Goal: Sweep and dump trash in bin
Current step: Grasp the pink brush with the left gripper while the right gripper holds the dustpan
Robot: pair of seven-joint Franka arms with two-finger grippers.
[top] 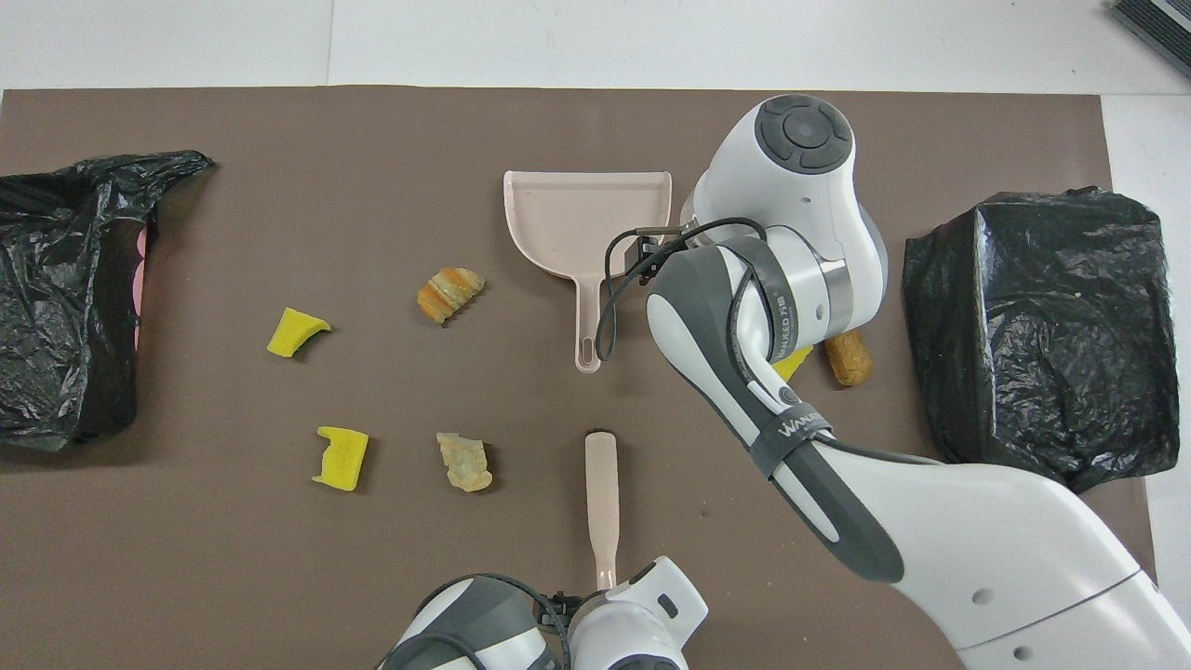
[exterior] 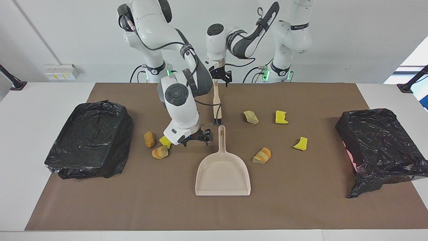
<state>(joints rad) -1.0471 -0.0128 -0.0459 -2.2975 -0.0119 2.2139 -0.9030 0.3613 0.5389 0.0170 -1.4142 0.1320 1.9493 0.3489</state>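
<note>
The right gripper [exterior: 197, 138] hangs low over the mat with its fingers spread wide and empty, just beside the dustpan [exterior: 223, 174] handle, on the side toward the right arm's end of the table. The handle's long axis runs toward the robots, its tip nearest them, so the next move likely turns on sliding sideways onto that handle. The left gripper [exterior: 221, 77], fingers also wide apart, sits over the robot-side end of the brush [exterior: 217, 102]; the brush lies along the same line as the dustpan handle, nearer to the robots, bristles toward the handle's tip.

Counted: seven scraps, three beside the right gripper, namely a bread piece [exterior: 148, 139], another [exterior: 159, 152] and a yellow chunk [exterior: 165, 141], and four toward the left arm's end of the dustpan. One dustpan, one brush, two black-bagged bins [exterior: 90, 137].
</note>
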